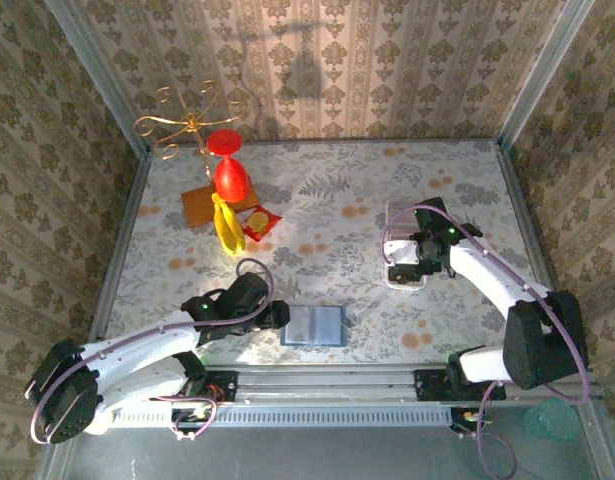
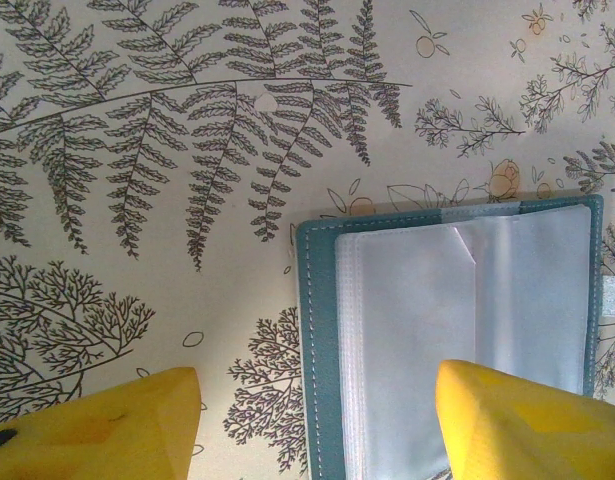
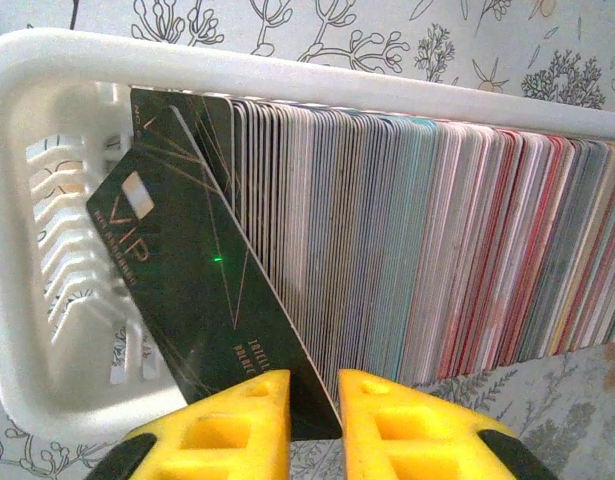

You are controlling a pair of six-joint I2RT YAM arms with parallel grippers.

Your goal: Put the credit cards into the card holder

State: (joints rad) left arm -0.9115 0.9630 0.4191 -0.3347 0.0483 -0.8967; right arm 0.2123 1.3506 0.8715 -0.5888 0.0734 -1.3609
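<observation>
The teal card holder (image 2: 319, 330) lies open on the table (image 2: 137, 200). Our left gripper (image 2: 317, 385) hangs over its left edge, jaws apart. Well right of it, our right gripper (image 3: 314, 388) is at a dark green VIP card (image 3: 187, 270), jaws still slightly apart.

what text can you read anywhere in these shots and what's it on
"VIP": on the dark green card at the right hand's open fingers.
Small gold lines below it and near the card's lower end: too blurred to read.
Red packet, top view: print too small to read.
Card holder: no text.
</observation>
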